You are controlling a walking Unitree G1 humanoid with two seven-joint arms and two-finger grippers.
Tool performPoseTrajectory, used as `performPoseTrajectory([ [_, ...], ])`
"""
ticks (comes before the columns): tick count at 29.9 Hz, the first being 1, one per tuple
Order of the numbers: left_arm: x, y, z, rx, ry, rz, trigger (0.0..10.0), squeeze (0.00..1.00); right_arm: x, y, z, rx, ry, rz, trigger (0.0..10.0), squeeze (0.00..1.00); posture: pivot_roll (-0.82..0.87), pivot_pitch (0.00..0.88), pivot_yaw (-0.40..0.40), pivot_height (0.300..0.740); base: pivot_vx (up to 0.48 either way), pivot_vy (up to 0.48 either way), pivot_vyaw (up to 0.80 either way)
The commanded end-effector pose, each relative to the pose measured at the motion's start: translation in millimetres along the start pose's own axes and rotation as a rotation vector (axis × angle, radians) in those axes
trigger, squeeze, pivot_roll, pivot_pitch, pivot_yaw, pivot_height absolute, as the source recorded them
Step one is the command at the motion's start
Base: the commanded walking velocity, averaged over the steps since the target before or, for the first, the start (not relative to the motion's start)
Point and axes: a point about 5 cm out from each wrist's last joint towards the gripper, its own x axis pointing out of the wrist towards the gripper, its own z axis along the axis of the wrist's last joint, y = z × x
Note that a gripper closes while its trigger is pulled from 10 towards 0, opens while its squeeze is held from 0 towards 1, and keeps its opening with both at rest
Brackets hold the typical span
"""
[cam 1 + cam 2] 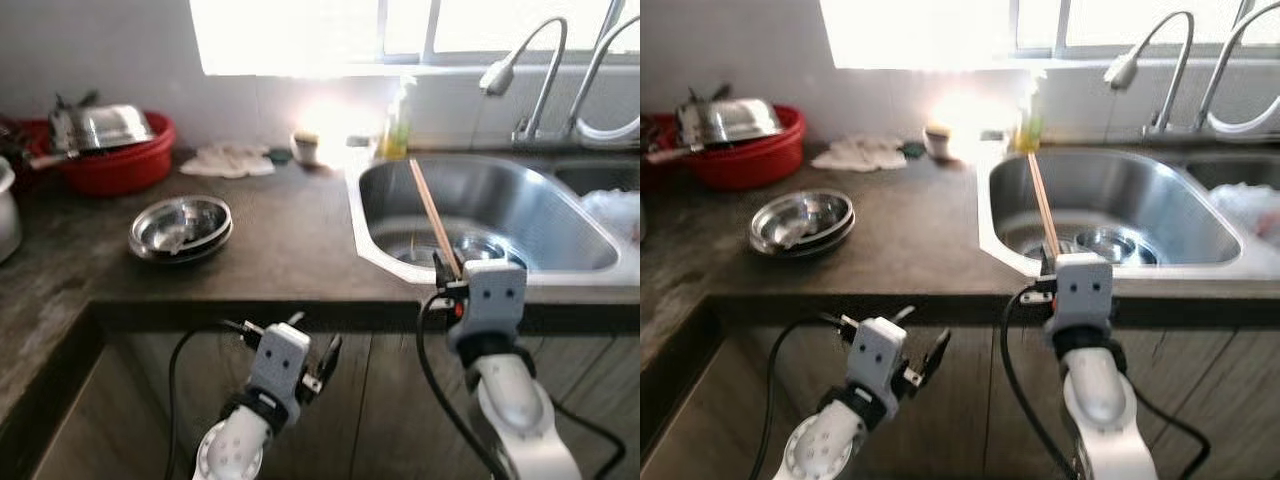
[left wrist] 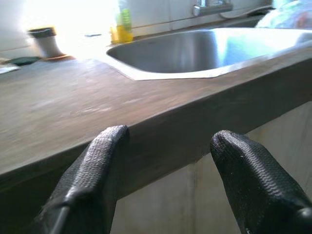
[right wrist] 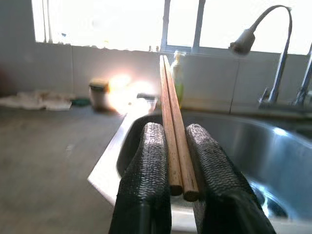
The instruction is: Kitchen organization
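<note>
A pair of wooden chopsticks (image 1: 432,215) is held by my right gripper (image 3: 178,127), which is shut on their lower ends. The sticks lie side by side and slant up and forward over the front rim of the steel sink (image 1: 560,215). A steel bowl (image 1: 480,245) sits at the bottom of that basin. My left gripper (image 2: 168,139) is open with nothing between its fingers, below and just in front of the dark countertop's edge (image 1: 300,290). Stacked steel bowls (image 1: 181,226) rest on the counter to the left.
A red basin (image 1: 120,165) with steel cookware stands at the back left. A white cloth (image 1: 228,160), a small cup (image 1: 306,147) and a yellow soap bottle (image 1: 393,130) line the back wall. Faucets (image 1: 530,70) rise behind the sink. A plastic bag (image 1: 612,210) lies in the right basin.
</note>
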Motion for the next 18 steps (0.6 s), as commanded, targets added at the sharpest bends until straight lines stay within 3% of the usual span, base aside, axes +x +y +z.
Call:
performPoseTrajectory([
  [1,2.7,-3.3,3.1,0.001,-0.01,-0.008,10.0,0.0,1.0,-9.8,-3.3,-0.013,0.025,-0.025,10.0,0.0,0.1,0.0,-0.01,0.74,0.356,-0.319,0.0],
  [18,4.3,0.1,2.1,0.019,-0.005,-0.001,10.0,0.0,21.1,-17.2,11.7,-0.033,0.015,0.054,10.0,0.0,0.1,0.0,-0.008,0.74,0.363,-0.309,0.0],
])
